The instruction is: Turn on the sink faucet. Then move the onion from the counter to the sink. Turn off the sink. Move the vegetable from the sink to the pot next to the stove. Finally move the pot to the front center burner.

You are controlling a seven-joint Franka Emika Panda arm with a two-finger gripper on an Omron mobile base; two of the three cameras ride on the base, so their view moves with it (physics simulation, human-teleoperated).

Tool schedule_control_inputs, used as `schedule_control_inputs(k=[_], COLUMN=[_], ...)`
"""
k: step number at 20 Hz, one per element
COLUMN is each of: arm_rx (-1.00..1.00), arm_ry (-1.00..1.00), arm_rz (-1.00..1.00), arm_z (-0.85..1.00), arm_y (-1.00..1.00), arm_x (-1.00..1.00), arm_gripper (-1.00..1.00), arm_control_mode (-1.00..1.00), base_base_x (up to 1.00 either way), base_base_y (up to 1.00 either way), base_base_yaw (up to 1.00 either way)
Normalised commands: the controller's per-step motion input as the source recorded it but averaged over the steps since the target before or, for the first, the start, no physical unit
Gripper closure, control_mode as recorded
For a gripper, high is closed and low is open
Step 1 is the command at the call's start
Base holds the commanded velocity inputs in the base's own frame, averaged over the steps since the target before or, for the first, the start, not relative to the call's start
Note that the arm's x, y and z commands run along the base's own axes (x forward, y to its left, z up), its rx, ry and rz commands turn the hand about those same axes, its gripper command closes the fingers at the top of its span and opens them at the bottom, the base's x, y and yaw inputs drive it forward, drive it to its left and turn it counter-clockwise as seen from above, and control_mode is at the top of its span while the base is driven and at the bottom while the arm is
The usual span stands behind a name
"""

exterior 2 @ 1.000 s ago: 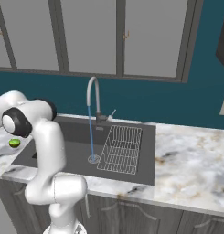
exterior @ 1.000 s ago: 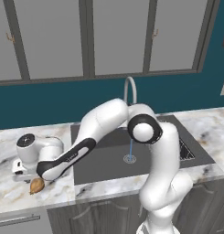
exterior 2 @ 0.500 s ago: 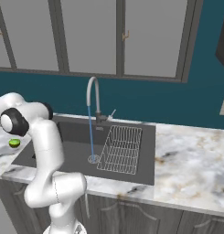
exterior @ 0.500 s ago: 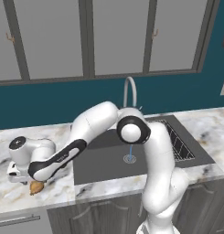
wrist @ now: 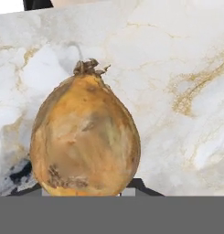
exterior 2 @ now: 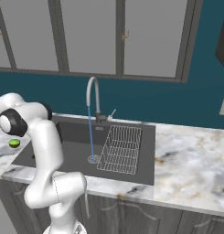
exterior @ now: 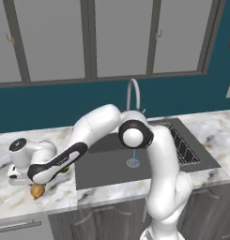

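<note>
Onion [exterior: 37,191]: on marble desk [exterior: 13,201], left of sink [exterior: 107,164]. Gripper [exterior: 33,186]: lowered onto onion since a second ago, jaws narrowed around bulb; actual pinch cannot be told. Faucet [exterior 2: 92,98]: running, unchanged.

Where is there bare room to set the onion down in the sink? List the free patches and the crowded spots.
Free: the dark grey basin floor left of the thin water stream, toward the left wall. Crowded: the wire rack covers the right half, and the round metal drain sits under the stream from the silver gooseneck faucet.
</note>
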Motion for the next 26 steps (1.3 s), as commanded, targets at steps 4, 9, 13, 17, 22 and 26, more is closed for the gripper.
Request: schedule_control_inputs(k=[4,9,13,17,22,26], arm_rx=[0.01,0.02,0.05,0.08,0.11,0.1], arm_ry=[-0.08,-0.05,-0.03,-0.02,-0.03,-0.02], arm_rz=[0.01,0.0,-0.03,-0.02,-0.01,-0.01], arm_z=[0.54,0.47,0.35,0.22,0.12,0.15], arm_y=[-0.37,-0.6,-0.82,-0.94,-1.0,-0.99], arm_x=[-0.01,-0.02,0.0,0.0,0.0,0.04], arm_gripper=[1.0,1.0,1.0,1.0,1.0,1.0], arm_control_mode=[-1.0,-1.0,-1.0,-1.0,-1.0,-1.0], base_base_x=[0.0,0.0,0.0,0.0,0.0,0.0], base_base_y=[0.0,0.0,0.0,0.0,0.0,0.0], base_base_yaw=[0.0,0.0,0.0,0.0,0.0,0.0])
